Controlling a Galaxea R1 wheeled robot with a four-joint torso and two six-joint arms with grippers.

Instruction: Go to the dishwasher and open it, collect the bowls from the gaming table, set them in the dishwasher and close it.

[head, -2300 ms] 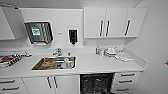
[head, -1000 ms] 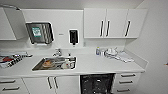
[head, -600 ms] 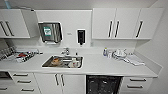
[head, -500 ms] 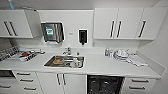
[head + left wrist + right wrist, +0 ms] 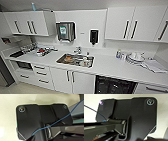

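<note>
The dishwasher (image 5: pixel 114 86) sits under the white counter, right of the sink cabinet. It reads as a dark compartment with faint rack shapes inside. The bowls and the gaming table are out of view. In both wrist views my own dark plate hangs over a pale floor, and the grippers' state cannot be made out.
A white counter (image 5: pixel 110 67) runs along the wall with a steel sink (image 5: pixel 75 60) holding dishes. Stacked plates (image 5: pixel 135 58) and a cloth (image 5: pixel 153 66) lie on the right, clutter (image 5: pixel 41 51) on the left. White cabinets (image 5: pixel 132 23), a towel dispenser (image 5: pixel 65 31) and a soap dispenser (image 5: pixel 94 36) hang above.
The whole head view has shifted: the camera has turned left, so the sink and dishwasher now sit further right and the upper left cabinets have come into view.
</note>
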